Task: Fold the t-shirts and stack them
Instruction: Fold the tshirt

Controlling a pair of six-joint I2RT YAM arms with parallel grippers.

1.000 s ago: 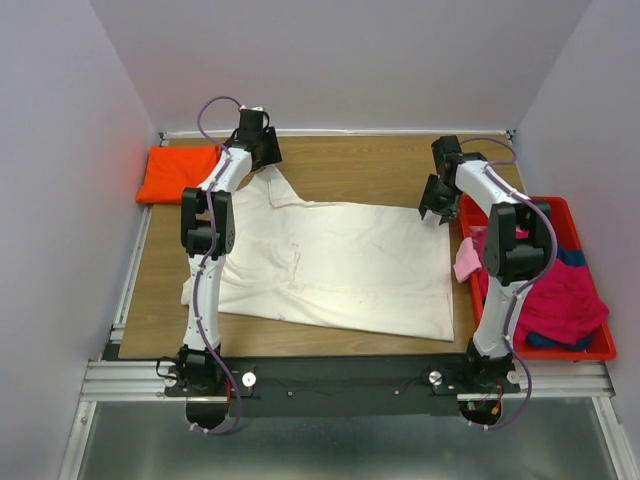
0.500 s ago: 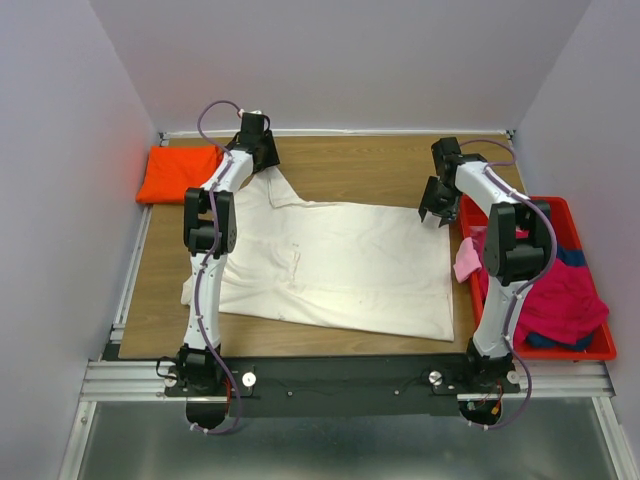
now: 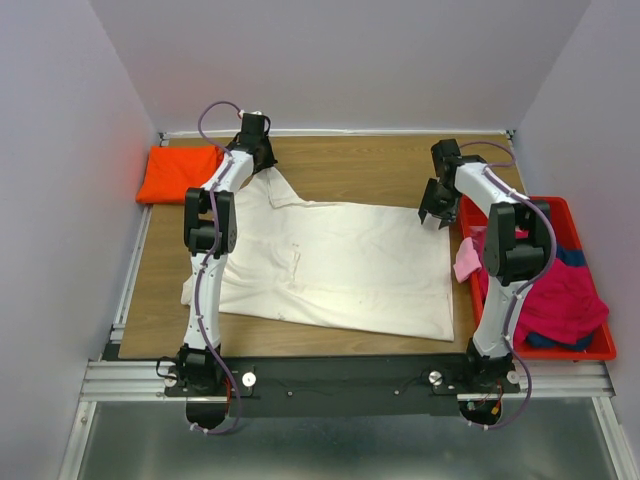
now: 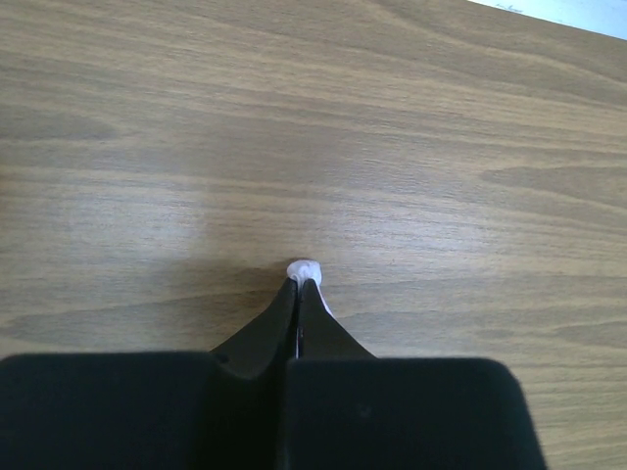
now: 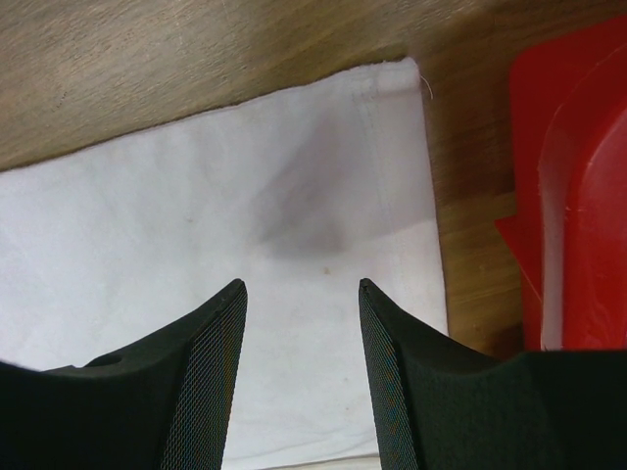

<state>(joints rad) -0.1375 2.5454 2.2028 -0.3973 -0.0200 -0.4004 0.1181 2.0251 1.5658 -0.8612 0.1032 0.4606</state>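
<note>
The large cream-white cloth t-shirt (image 3: 340,265) lies spread on the wooden table (image 3: 350,165). At its far left corner the left gripper (image 4: 302,282) pinches a nub of white fabric (barely showing). The right gripper (image 5: 302,294) has its 2 jaws spread over the far right corner, beside the rigid red plastic bin (image 5: 578,196).

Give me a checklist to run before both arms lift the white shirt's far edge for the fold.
1. Left gripper shut on the white shirt: ok, a small nub of cloth shows at its tips.
2. Depth of that pinch: cannot tell.
3. Right gripper gripping the shirt's far right corner: not ok, it is open above the cloth.
4. Right gripper apart from the red bin: ok, the bin is beside it.
5. Orange shirt apart from the white one: ok, it lies at the far left corner.
</note>
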